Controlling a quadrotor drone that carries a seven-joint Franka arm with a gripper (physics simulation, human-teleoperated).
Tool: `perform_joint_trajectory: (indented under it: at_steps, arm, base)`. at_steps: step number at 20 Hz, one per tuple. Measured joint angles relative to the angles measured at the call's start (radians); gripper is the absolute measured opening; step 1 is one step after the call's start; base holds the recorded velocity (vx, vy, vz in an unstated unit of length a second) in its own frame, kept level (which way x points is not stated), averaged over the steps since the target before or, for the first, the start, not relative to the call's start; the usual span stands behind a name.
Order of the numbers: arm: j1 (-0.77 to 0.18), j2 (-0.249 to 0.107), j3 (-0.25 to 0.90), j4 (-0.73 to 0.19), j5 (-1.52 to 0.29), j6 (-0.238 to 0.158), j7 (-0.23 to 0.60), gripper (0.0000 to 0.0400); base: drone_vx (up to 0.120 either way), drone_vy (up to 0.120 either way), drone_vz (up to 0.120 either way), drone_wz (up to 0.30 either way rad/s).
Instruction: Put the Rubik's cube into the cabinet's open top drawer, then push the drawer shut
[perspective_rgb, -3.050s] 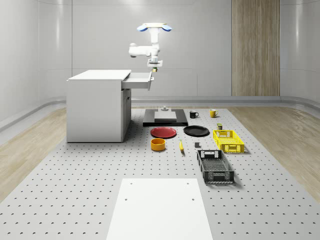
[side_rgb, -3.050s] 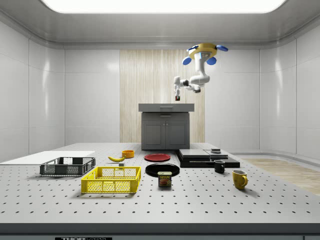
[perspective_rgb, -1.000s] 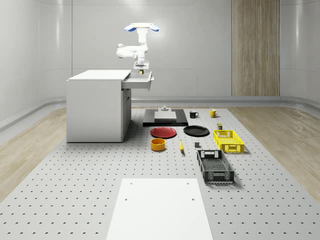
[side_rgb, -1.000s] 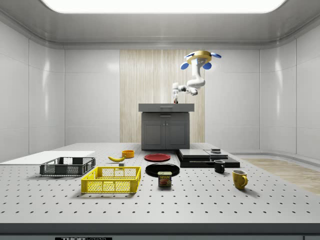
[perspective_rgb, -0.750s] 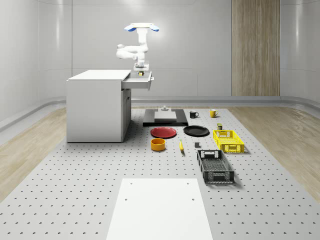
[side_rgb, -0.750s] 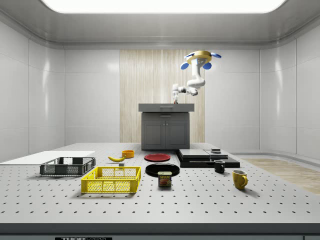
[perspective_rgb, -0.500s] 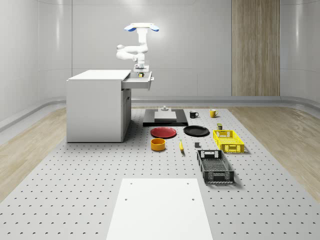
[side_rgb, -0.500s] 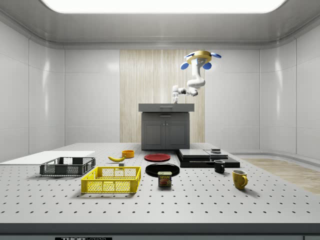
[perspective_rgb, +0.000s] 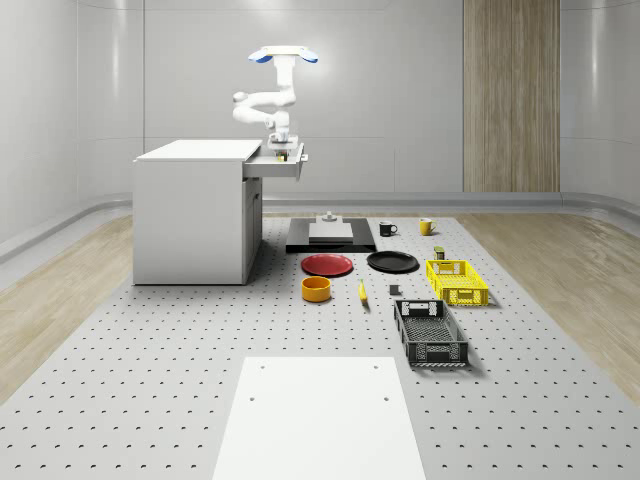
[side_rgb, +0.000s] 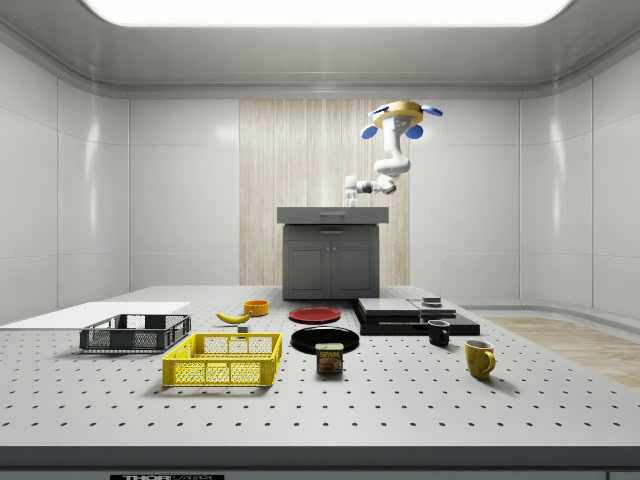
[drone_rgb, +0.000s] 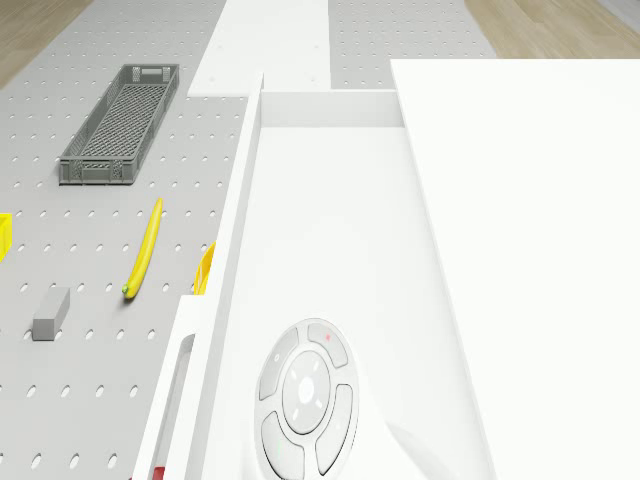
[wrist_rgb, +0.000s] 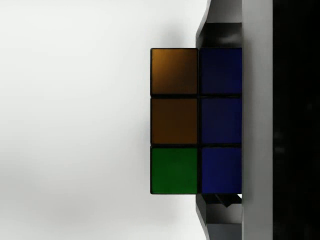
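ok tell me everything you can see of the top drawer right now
The top drawer is a plain, shallow white tray, pulled open from the white cabinet just under its top, toward the whole-scene view's right. In the drone view its floor looks smooth and bare, framed by thin upright walls. The drone hovers above it, with the arm bent down so the gripper sits over the drawer's outer end. In the wrist view, the Rubik's cube appears against the white floor.
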Motion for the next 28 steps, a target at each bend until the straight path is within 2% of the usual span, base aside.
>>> perform_joint_trajectory:
  at_steps: [7,11,18,28]
  arm:
    - [0.023,0.010,0.041,-0.024,0.033,-0.034,-0.008,0.0393]
    - [0.038,0.014,0.083,-0.045,0.071,-0.059,-0.011,0.0398]
    - [0.050,0.021,0.114,-0.059,0.098,-0.080,-0.014,0.0400]
    - [0.056,0.030,0.121,-0.063,0.102,-0.092,-0.017,0.0400]
  base:
    - [0.000,0.000,0.006,0.000]
    - [0.000,0.000,0.120,0.000]
    - [-0.120,0.114,0.120,0.000]
    - [0.000,0.120,0.008,0.000]
